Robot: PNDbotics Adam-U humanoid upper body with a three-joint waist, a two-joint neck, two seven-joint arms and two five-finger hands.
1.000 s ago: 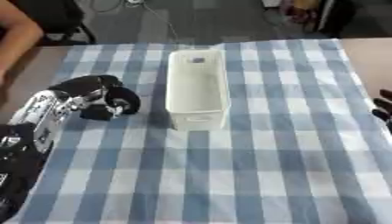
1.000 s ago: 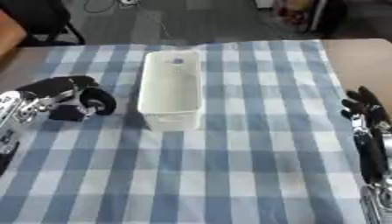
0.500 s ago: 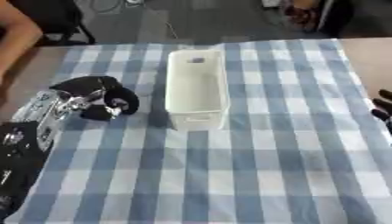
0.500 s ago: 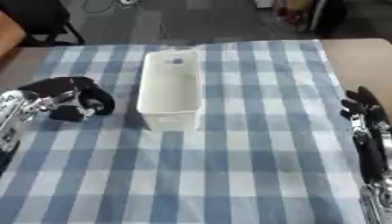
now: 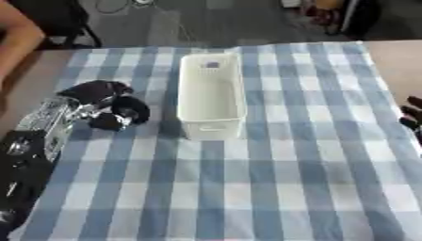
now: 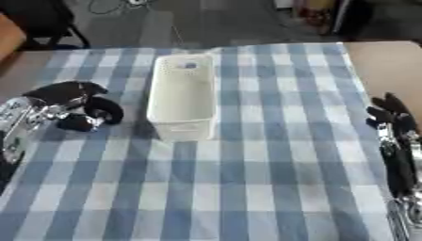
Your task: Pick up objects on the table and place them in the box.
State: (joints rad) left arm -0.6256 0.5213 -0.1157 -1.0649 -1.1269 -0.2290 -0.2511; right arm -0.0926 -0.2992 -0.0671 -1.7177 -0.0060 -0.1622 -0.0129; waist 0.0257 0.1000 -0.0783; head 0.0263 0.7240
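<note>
The robot's left hand (image 5: 105,104) lies low on the left side of the surface (image 5: 272,188), its black fingers (image 5: 130,109) and thumb curled inward toward one another. Whether they close on anything cannot be told; a dark rounded shape sits within the curl, but it may be part of the hand itself. Behind the fingers the silver wrist and black forearm run down toward the lower left corner.

Just right of that hand stands the box (image 5: 211,94), a long, narrow tub of white plastic with rounded corners, a lipped rim and small holes in its far wall. Hand and box are near but apart. The box sits lengthwise, running away from the robot, and a small dark mark shows at its far inner end; what it is cannot be made out.

The surface is covered by a cloth (image 6: 272,155) in a blue, grey and white check, lying flat with faint creases. Bare brown tabletop shows beyond the cloth's left and right edges.

The right hand (image 6: 389,115) rests at the right edge of the cloth, well apart from the box, its black fingers straight and pointing up the surface, holding nothing. Its silver-jointed arm trails toward the lower right corner.
</note>
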